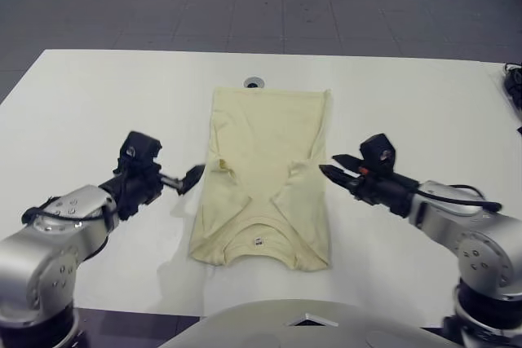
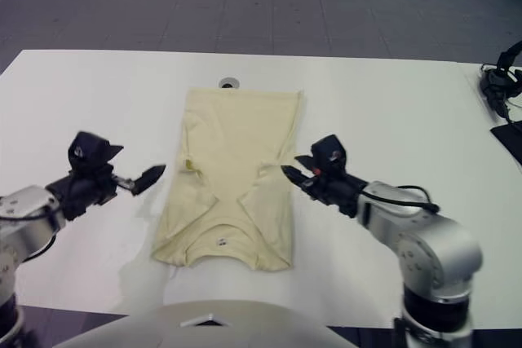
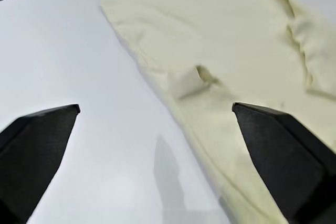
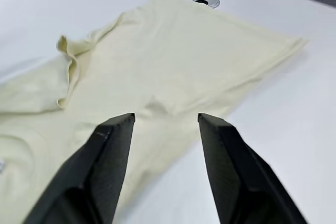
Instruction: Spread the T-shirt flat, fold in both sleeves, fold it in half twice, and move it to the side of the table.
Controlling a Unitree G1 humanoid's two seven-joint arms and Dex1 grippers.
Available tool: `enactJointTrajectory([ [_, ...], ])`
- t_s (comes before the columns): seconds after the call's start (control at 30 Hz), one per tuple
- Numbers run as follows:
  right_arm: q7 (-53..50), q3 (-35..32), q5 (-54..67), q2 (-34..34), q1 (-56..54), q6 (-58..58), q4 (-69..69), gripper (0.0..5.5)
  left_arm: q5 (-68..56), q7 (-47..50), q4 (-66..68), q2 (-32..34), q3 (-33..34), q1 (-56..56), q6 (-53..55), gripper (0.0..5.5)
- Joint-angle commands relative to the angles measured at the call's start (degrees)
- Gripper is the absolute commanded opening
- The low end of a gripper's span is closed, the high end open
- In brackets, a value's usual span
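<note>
A pale yellow T-shirt (image 1: 265, 173) lies flat in the middle of the white table (image 1: 81, 103), collar toward me, both sleeves folded in over the body. My left gripper (image 1: 194, 175) hovers just off the shirt's left edge, open and empty. In the left wrist view its fingers (image 3: 283, 145) stand wide apart, with the shirt's edge (image 3: 210, 82) between and beyond them. My right gripper (image 1: 330, 167) is at the shirt's right edge near mid-length, open and empty. The right wrist view shows its fingers (image 4: 113, 145) just above the shirt (image 4: 173, 61).
A small round grey hole (image 1: 254, 82) sits in the table just beyond the shirt's hem. Dark cables and gear (image 2: 499, 87) lie at the table's far right edge. Bare table extends widely on both sides of the shirt.
</note>
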Motion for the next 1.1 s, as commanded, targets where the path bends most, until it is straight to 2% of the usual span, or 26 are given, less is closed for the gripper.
enactJointTrajectory([
  [0.03, 21.7, 1.5, -9.3, -22.3, 18.1, -19.3, -2.6, 2.81, 12.5, -18.2, 0.2, 10.6, 1.1, 19.8, -23.3, 5.4],
  [0.17, 33.4, -2.0, -14.4, -28.5, 29.7, -31.6, -0.7, 3.59, 21.3, -33.4, 8.1, 15.0, 6.1, 32.2, -42.6, 5.4],
  [0.23, 34.9, -0.3, -18.4, -29.5, 32.1, -38.4, 0.8, 3.88, 24.9, -38.1, 11.6, 15.6, 6.1, 36.0, -52.2, 5.4],
  [0.43, 28.6, 10.6, -34.3, -25.8, 28.2, -57.0, 8.0, 4.93, 38.4, -31.7, 16.7, 12.1, -4.3, 31.1, -65.7, 5.4],
  [0.53, 26.5, 14.7, -38.5, -23.6, 27.1, -61.1, 9.9, 5.39, 45.2, -28.4, 19.0, 10.8, -9.6, 28.3, -70.0, 5.4],
  [0.6, 25.8, 16.9, -40.3, -22.3, 25.7, -63.0, 11.3, 5.4, 48.2, -26.5, 20.2, 9.5, -12.1, 26.9, -70.4, 5.2],
  [0.93, 22.6, 23.1, -45.0, -16.8, 20.7, -66.4, 14.5, 3.7, 54.9, -25.4, 23.2, 10.2, -17.5, 24.7, -71.2, 3.32],
  [1.1, 21.9, 23.6, -45.9, -16.1, 19.5, -68.2, 16.4, 2.63, 56.4, -24.8, 23.3, 9.1, -20.0, 23.8, -70.4, 2.1],
])
